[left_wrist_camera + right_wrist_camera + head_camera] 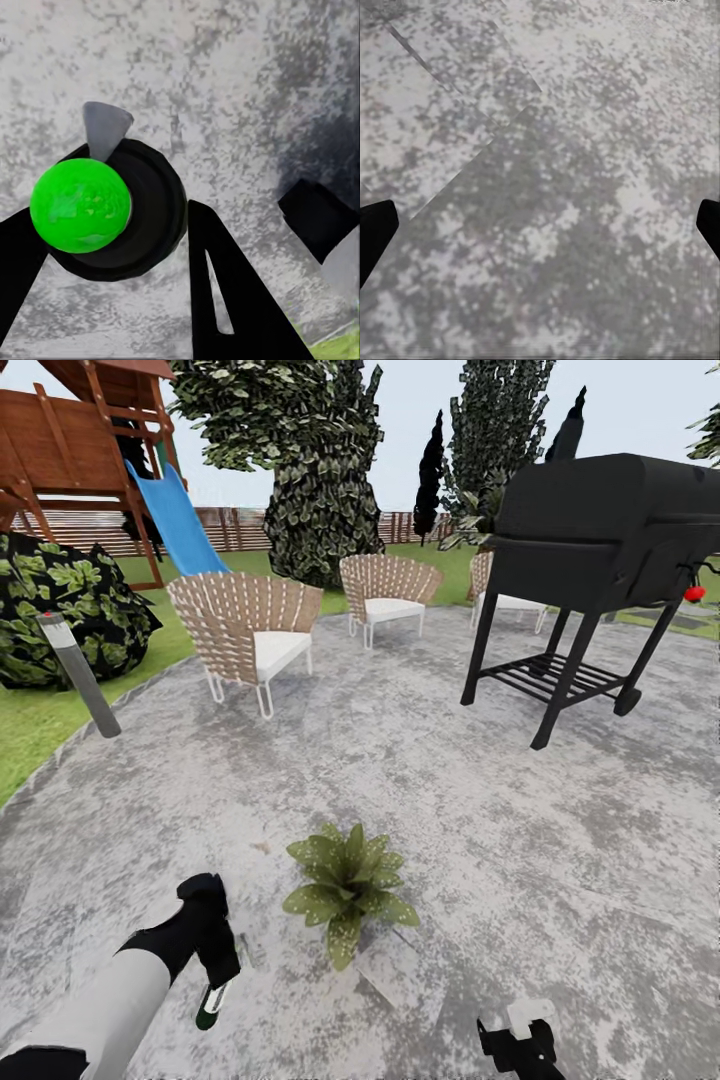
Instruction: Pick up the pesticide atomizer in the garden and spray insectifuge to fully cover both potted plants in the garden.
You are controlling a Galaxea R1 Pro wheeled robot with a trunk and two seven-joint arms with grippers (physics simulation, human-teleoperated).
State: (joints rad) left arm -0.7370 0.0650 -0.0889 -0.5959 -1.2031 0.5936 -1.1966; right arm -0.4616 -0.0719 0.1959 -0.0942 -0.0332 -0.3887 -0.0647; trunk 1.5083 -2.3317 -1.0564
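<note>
The left gripper (pixel 213 975) is clamped on the pesticide atomizer (pixel 209 1006), just beside the potted plant (pixel 347 887) on the patio (pixel 420 780); in the left wrist view the bottle's round green end (pixel 81 205) sits between the fingers (pixel 225 292). The right gripper (pixel 520 1045), nearer than the plant, has its jaws wide apart over bare mottled paving. Open paving lies around the plant. Beyond it stand woven chairs (pixel 250 630) and a black grill (pixel 590 550), then lawn (pixel 40 725), a blue slide (pixel 180 520) and the slat fence (pixel 235 528). No writing is legible.

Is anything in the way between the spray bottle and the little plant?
No. The left gripper holds the pesticide atomizer just beside the potted plant. Between them lies bare patio. The chairs and grill stand far behind.
</note>
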